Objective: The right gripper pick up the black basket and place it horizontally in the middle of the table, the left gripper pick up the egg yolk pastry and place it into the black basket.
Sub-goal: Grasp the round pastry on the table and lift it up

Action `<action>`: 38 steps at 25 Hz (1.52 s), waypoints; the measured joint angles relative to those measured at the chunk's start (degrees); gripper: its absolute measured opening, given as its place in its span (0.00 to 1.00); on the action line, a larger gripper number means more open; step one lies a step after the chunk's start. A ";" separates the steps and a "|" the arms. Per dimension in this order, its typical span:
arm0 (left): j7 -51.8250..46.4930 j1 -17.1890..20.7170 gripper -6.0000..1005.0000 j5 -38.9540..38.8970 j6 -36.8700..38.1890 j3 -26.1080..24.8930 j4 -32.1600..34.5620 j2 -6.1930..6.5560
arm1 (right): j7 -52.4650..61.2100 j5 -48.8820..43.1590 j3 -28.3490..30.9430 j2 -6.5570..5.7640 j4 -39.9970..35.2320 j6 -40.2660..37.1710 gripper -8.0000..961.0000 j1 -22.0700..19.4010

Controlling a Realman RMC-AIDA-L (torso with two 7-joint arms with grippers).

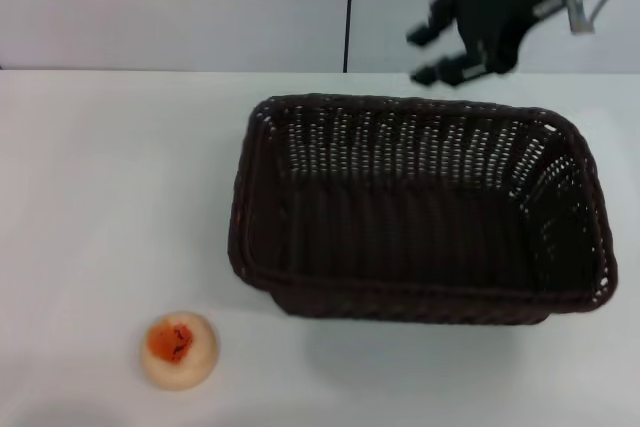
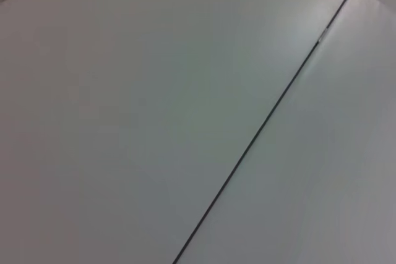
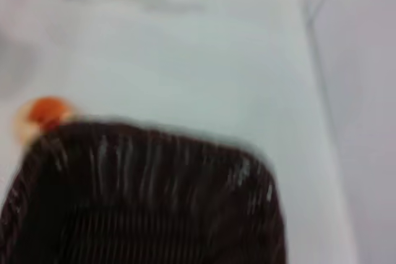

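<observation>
Out behind the far rim of the big dark woven wicker basket, my right gripper hangs with fingers spread, empty. The small cream egg yolk pastry sits near-left on the white table; looks soft and crumbly, so I'd pinch its sides gently.

No text, label, brand, number or sign can be read on anything in these views.
</observation>
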 joint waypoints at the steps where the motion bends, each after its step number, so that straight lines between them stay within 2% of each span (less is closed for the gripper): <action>1: 0.00 0.00 0.57 0.00 0.00 0.00 0.00 0.00 | -0.37 0.68 0.52 0.00 -0.60 0.37 0.38 -0.03; 4: 0.00 0.13 0.57 0.11 -0.18 0.88 0.27 0.06 | -1.69 4.00 2.90 0.39 -3.33 0.94 0.41 -1.34; 6: 0.01 0.29 0.57 1.14 -0.20 1.63 1.09 0.11 | -2.60 7.22 4.30 1.23 -5.87 1.68 0.42 -4.22; 10: 0.80 0.35 0.57 5.69 -0.18 2.19 4.20 0.16 | -4.49 16.41 6.26 3.44 -10.68 5.03 0.42 -13.10; 13: 1.49 0.18 0.57 11.87 -0.11 2.29 7.80 0.34 | -6.21 25.38 7.69 4.56 -12.03 7.65 0.42 -20.78; 14: 1.53 0.03 0.57 14.56 -0.14 2.31 9.26 0.45 | -7.35 29.02 8.34 4.87 -11.59 8.71 0.42 -24.04; 15: 1.54 -0.31 0.57 21.49 -0.19 3.12 12.57 1.01 | -8.75 32.50 8.73 5.03 -10.51 9.98 0.42 -26.28; 17: 1.55 -0.43 0.57 24.18 -0.19 3.67 13.70 1.28 | -12.55 39.47 9.73 5.13 -6.78 12.31 0.42 -30.93; 19: 2.06 -0.58 0.57 29.47 0.05 6.36 15.92 2.08 | -17.57 47.06 11.96 5.02 -0.67 13.78 0.42 -34.45; 20: 2.41 -0.61 0.57 30.88 0.28 7.76 16.62 2.29 | -22.04 54.59 15.38 5.00 5.69 12.99 0.42 -36.86; 21: 2.66 -0.61 0.57 31.50 0.38 8.78 17.16 2.37 | -22.04 54.59 15.38 5.00 5.69 12.99 0.42 -36.86; 24: 3.10 -0.36 0.57 33.45 0.12 11.42 19.55 2.30 | -28.04 64.24 21.37 4.92 15.52 8.94 0.42 -40.14; 27: 4.73 -0.54 0.57 37.15 -0.22 12.04 21.82 2.02 | -33.11 69.79 27.02 5.02 22.99 6.52 0.42 -42.25; 30: 7.66 -1.16 0.57 41.73 -2.04 12.12 24.14 1.09 | -37.39 72.44 31.50 4.90 29.06 5.77 0.42 -43.09; 35: 10.37 -3.17 0.57 47.68 -5.14 12.17 24.12 0.29 | -38.79 72.76 35.46 4.86 32.60 5.87 0.42 -43.45; 38: 10.87 -4.00 0.57 49.20 -6.78 12.24 23.60 0.11 | -38.95 72.86 35.79 4.96 33.02 5.97 0.42 -43.46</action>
